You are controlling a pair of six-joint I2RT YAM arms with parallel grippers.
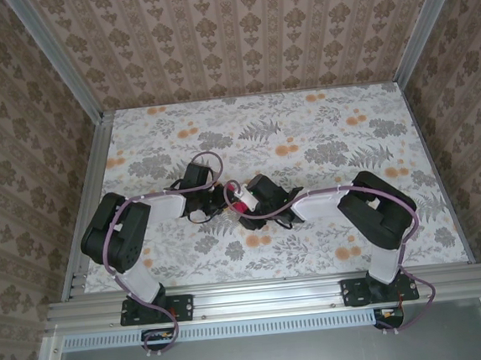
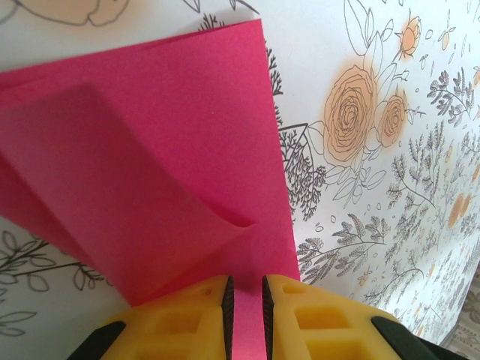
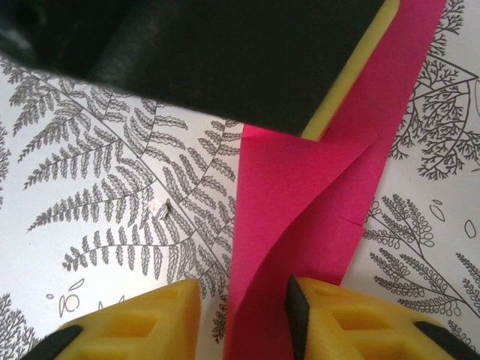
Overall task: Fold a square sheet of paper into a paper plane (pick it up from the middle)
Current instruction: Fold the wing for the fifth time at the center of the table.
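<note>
The square sheet of paper (image 1: 241, 204), magenta-pink, lies partly folded at the middle of the table between both grippers. In the left wrist view the paper (image 2: 150, 150) shows a raised flap running into my left gripper (image 2: 245, 319), whose jaws stand a narrow slit apart with pink paper in the slit. My left gripper (image 1: 224, 200) and right gripper (image 1: 247, 200) meet tip to tip. My right gripper (image 3: 244, 319) stands open around a curled-up strip of the paper (image 3: 300, 195); its right pad touches the strip, its left finger is apart from it. No finished paper plane shape shows.
The table (image 1: 320, 122) carries a floral cloth with grey ferns and orange flowers. Patterned walls and metal rails (image 1: 98, 184) close in the sides and back. In the right wrist view the left gripper's dark finger (image 3: 225, 60) sits on the far end of the strip.
</note>
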